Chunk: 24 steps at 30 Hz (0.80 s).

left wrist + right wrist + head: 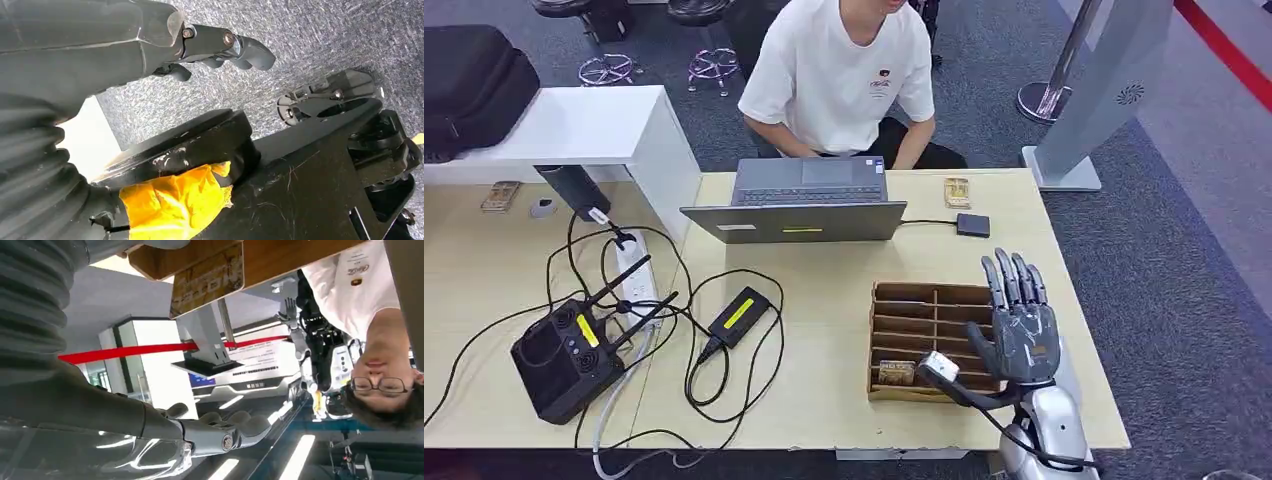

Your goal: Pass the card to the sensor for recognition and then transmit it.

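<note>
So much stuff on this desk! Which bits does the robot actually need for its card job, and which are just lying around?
For the job:
right hand, open over the box
brown slotted box
card in its front slot
small black pad, possibly the sensor

Lying about:
laptop
black radio unit
power strip
black bag

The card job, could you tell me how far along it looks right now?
It looks barely begun. Nothing appears done: a card sits in the wooden slotted box on the table. In hand: the right hand hovers beside the box, fingers straight, holding nothing. The left hand hangs over carpet, holding nothing. Left: gripping the card, presenting it to the sensor, then passing it on.
</note>
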Available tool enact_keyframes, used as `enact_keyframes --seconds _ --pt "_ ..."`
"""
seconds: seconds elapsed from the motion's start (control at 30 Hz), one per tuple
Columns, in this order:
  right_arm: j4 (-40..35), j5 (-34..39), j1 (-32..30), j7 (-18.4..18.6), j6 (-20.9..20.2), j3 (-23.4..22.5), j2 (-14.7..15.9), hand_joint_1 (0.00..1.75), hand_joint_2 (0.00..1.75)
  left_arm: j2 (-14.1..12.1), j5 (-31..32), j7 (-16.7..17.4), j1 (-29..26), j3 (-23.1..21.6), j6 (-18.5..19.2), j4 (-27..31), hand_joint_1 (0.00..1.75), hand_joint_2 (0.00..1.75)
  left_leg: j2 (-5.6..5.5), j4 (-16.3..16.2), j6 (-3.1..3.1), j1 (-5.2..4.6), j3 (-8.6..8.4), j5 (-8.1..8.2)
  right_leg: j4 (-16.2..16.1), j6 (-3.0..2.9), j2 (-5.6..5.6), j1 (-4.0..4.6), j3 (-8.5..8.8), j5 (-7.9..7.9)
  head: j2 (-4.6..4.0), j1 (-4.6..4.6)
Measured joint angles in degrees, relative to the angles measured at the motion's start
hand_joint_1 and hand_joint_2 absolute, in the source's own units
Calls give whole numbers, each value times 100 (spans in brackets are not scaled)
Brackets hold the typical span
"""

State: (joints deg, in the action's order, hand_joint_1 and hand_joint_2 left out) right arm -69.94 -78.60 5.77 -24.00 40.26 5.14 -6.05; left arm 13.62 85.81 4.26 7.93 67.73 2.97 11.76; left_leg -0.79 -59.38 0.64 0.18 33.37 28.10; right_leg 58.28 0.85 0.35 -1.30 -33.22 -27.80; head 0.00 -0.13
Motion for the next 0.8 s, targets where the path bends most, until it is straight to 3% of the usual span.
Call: enact_keyframes --seconds 0.8 --pt "312 -63 279 304 2 -96 168 0 175 -2 26 9 3 0 9 0 0 175 0 -1 -2 0 -2 -2 0 0 0 0 3 1 0 0"
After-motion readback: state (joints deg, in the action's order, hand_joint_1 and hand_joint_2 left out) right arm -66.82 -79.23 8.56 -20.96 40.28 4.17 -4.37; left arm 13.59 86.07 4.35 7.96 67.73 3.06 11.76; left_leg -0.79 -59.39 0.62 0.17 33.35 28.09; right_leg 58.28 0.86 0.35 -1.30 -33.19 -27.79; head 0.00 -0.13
